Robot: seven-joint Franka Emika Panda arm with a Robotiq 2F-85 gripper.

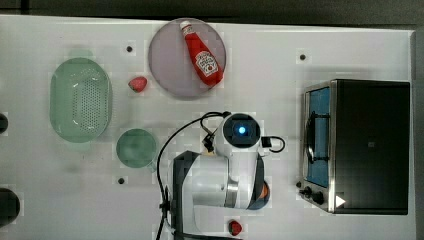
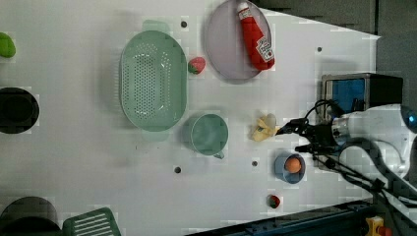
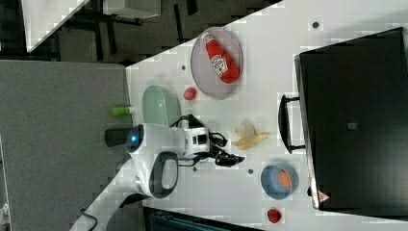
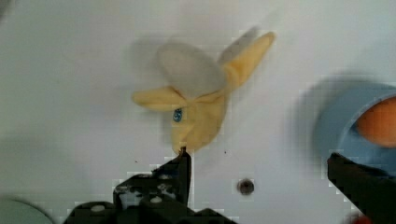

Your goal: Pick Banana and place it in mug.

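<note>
White table (image 2: 74, 162) — banana (image 2: 263, 127) lies peeled beside mug (image 2: 209, 134); tool (image 2: 295, 133) spread wide, empty — arm hides banana from top view.

The small pale-yellow toy banana (image 2: 263, 128) is lying flat on the white tabletop, its peel flaps splaying outward around a paler, whitish core. In the left view it is sitting just to the right of the mug, apart from it and not touching. The small round muted-green plastic mug (image 2: 209, 134) is standing upright with its open mouth facing up, showing nothing inside, and 1 small handle nub is sticking out at the left view's lower right.
</note>
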